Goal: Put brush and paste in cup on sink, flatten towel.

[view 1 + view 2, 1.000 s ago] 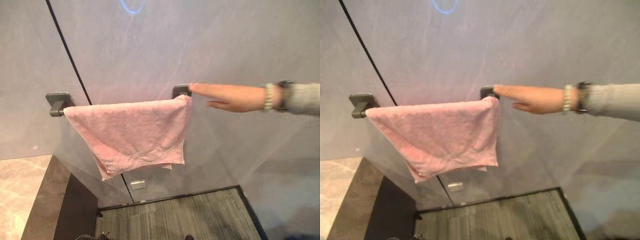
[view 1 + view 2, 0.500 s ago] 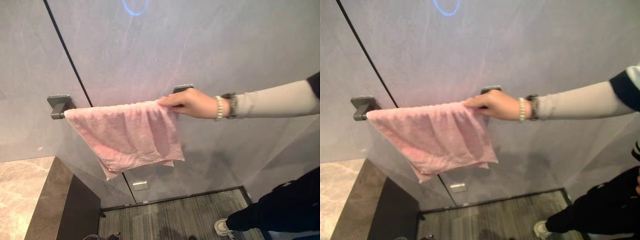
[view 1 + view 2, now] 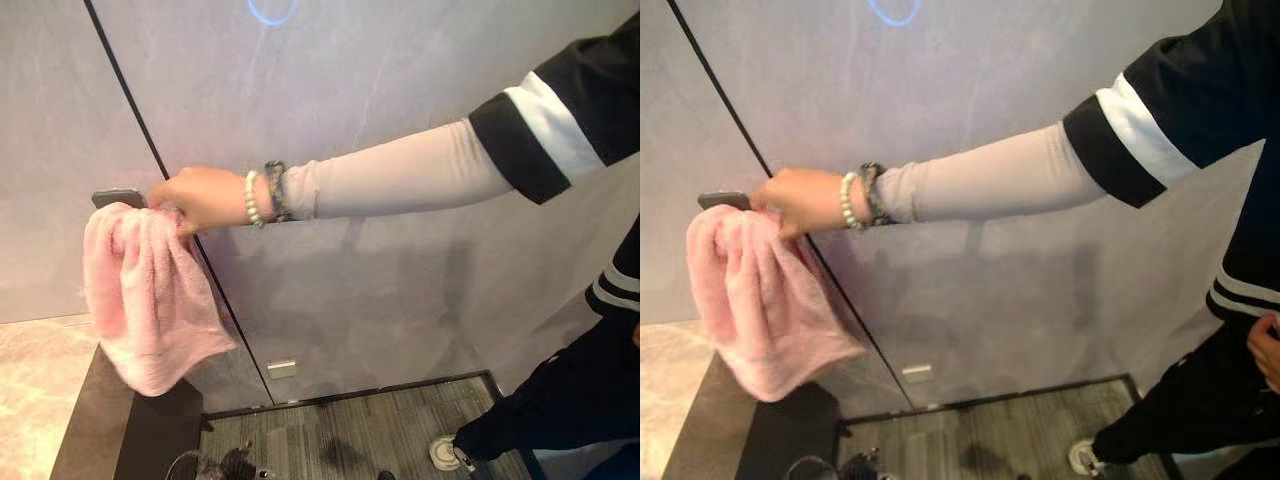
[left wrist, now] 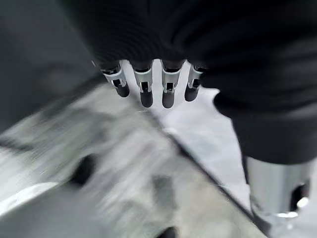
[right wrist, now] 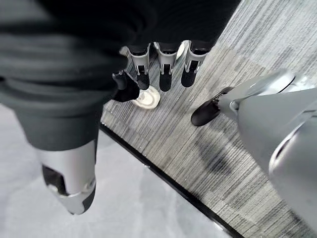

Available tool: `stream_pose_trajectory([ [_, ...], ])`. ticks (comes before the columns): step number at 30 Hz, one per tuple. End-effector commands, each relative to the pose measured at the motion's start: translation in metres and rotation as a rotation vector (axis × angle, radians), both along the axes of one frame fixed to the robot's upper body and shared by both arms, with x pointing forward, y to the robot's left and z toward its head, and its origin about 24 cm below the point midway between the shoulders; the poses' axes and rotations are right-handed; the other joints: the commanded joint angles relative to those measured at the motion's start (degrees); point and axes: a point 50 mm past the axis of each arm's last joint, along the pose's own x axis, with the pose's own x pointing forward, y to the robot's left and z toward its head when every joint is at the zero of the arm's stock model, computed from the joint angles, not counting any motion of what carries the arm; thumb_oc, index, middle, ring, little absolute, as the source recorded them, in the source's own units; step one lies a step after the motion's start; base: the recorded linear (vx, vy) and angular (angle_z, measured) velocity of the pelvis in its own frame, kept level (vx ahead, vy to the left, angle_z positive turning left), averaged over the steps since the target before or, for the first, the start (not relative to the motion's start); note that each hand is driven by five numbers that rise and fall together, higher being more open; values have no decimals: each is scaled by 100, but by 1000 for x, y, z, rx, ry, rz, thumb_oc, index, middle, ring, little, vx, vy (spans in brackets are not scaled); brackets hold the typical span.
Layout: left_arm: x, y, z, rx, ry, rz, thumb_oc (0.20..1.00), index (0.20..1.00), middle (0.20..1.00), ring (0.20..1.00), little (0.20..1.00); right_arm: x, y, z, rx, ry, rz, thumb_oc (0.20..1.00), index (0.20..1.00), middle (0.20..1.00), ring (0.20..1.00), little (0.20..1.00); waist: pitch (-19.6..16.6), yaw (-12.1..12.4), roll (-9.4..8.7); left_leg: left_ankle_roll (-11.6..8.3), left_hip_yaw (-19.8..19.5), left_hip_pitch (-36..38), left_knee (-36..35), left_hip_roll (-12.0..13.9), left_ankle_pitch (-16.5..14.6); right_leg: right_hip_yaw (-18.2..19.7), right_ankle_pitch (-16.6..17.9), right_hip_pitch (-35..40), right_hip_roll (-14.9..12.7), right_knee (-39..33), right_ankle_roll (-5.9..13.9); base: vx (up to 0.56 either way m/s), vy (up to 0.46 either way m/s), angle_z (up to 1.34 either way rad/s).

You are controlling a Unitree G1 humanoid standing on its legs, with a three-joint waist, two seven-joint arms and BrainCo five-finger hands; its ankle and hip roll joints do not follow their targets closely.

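pink towel (image 3: 145, 300) bunched at left of the frame, hanging off the left rail bracket (image 3: 118, 197), gripped at its top by a person's hand (image 3: 200, 197) reaching in from the upper right. left hand (image 4: 148, 84) and right hand (image 5: 163, 67) idle in the wrist views, fingers relaxed and holding nothing.

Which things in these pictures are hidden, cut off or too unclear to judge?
- Towel bar: in the eye views the person's hand and arm cover it; one bracket shows above the bunched towel.
- Person: cut off by the right edge.
- Left wrist view: the ground past the left hand is blurred.
- Right wrist view: a shoe sits partly behind the right hand.
- Dark items at the eye views' bottom edge: cut off, unidentifiable.
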Motion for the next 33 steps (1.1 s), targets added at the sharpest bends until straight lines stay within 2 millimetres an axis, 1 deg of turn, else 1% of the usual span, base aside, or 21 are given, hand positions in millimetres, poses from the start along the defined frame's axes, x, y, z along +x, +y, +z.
stream_pose_trajectory([
  [1,41,20,46,-45,-161,-95,1000,1000,1000,1000,1000,38,-3,10,1,-135,-14,1000,1000,1000,1000,1000,123,64,-26,-105,-295,-43,63,174,-17,-195,187,-71,-510,47,433,0,0,0],
  [3,49,31,77,-65,-247,-151,1000,1000,1000,1000,1000,53,-3,17,-33,-172,135,1000,1000,1000,1000,1000,129,119,-38,-120,-281,-42,63,182,1,-198,186,-79,-513,47,432,-7,-32,-2],
  [5,54,32,96,-99,-311,-155,1000,1000,1000,1000,1000,71,-1,26,-111,-207,312,1000,1000,1000,1000,1000,133,132,-56,-133,-270,-26,63,187,11,-187,183,-68,-516,47,423,-1,-16,-1],
  [7,63,24,121,-145,-421,-190,1000,1000,1000,1000,1000,112,9,58,-248,-390,554,1000,1000,1000,1000,1000,156,94,-54,-150,-273,-22,63,201,13,-180,168,-52,-511,47,422,-6,-16,-1],
  [8,65,20,126,-161,-439,-202,1000,1000,1000,1000,1000,120,10,66,-266,-435,579,1000,1000,1000,1000,1000,143,78,-61,-146,-278,-52,63,197,36,-179,184,-78,-512,47,415,0,0,0],
  [9,69,9,149,-224,-514,-264,1000,1000,1000,1000,1000,133,16,84,-297,-534,655,1000,1000,1000,1000,1000,159,68,-51,-145,-284,-38,63,192,19,-201,166,-48,-518,47,422,0,0,0],
  [10,68,9,154,-223,-526,-276,1000,1000,1000,1000,1000,135,18,90,-304,-564,673,1000,1000,1000,1000,1000,146,49,-58,-138,-287,-63,63,186,43,-203,191,-73,-522,47,416,0,0,0],
  [11,68,4,174,-252,-583,-339,1000,1000,1000,1000,1000,141,20,99,-319,-601,724,1000,1000,1000,1000,1000,157,62,-49,-137,-298,-45,63,185,26,-229,178,-39,-529,47,427,0,0,0],
  [12,68,5,175,-251,-583,-337,1000,1000,1000,1000,1000,141,21,99,-318,-602,725,1000,1000,1000,1000,1000,152,55,-57,-134,-298,-63,63,183,46,-225,194,-57,-531,47,421,0,0,0],
  [13,65,3,205,-296,-634,-427,1000,1000,1000,1000,1000,156,33,120,-359,-692,872,1000,1000,1000,1000,1000,160,77,-53,-135,-334,-82,63,171,56,-252,201,-28,-551,47,424,0,0,0],
  [14,62,4,219,-306,-650,-467,1000,1000,1000,1000,1000,163,40,132,-370,-740,939,1000,1000,1000,1000,1000,161,109,-42,-142,-351,-72,63,169,42,-262,191,3,-557,47,431,0,0,0],
  [16,60,9,225,-292,-640,-483,1000,1000,1000,1000,1000,168,46,139,-373,-765,990,1000,1000,1000,1000,1000,142,129,-54,-141,-371,-106,63,156,68,-278,211,-13,-567,47,428,-1,-2,2],
  [18,51,16,247,-283,-595,-552,1000,1000,1000,1000,1000,186,67,157,-381,-833,1138,1000,1000,1000,1000,1000,151,269,-43,-155,-441,-111,63,128,79,-374,218,59,-602,47,443,0,0,0],
  [21,44,23,256,-274,-542,-568,1000,1000,1000,1000,1000,197,77,168,-407,-862,1187,1000,1000,1000,1000,1000,156,383,-43,-151,-513,-188,63,87,123,-419,258,47,-626,47,455,-39,19,29],
  [23,39,34,261,-265,-468,-558,1000,1000,1000,1000,1000,216,99,191,-448,-951,1257,1000,1000,1000,1000,1000,216,599,-45,-152,-617,-288,63,33,166,-523,316,47,-679,47,497,-82,51,21],
  [25,37,39,261,-262,-444,-540,1000,1000,1000,1000,1000,219,104,197,-454,-974,1268,1000,1000,1000,1000,1000,238,634,-67,-149,-660,-340,63,15,181,-573,334,39,-701,47,514,-52,35,27],
  [26,35,49,258,-272,-390,-497,1000,1000,1000,1000,1000,225,108,204,-473,-993,1287,1000,1000,1000,1000,1000,285,817,-74,-136,-760,-434,63,-31,196,-670,367,45,-747,47,549,-31,22,29],
  [27,34,50,259,-270,-390,-494,1000,1000,1000,1000,1000,226,109,204,-470,-996,1290,1000,1000,1000,1000,1000,284,786,-85,-135,-770,-440,63,-36,198,-680,366,47,-751,47,551,-41,21,32],
  [31,36,74,263,-234,-413,-375,1000,1000,1000,1000,1000,234,122,214,-474,-1049,1278,1000,1000,1000,1000,1000,288,1006,-133,-111,-913,-601,63,-104,234,-878,397,53,-829,47,582,-7,29,31],
  [32,40,95,267,-166,-466,-273,1000,1000,1000,1000,1000,238,127,222,-481,-1079,1262,1000,1000,1000,1000,1000,294,1113,-153,-92,-986,-677,63,-142,259,-949,418,47,-868,47,591,-2,24,23],
  [33,43,99,272,-134,-505,-264,1000,1000,1000,1000,1000,238,128,225,-481,-1097,1257,1000,1000,1000,1000,1000,296,1158,-167,-89,-1016,-708,63,-155,262,-977,423,45,-886,47,597,-1,36,23],
])
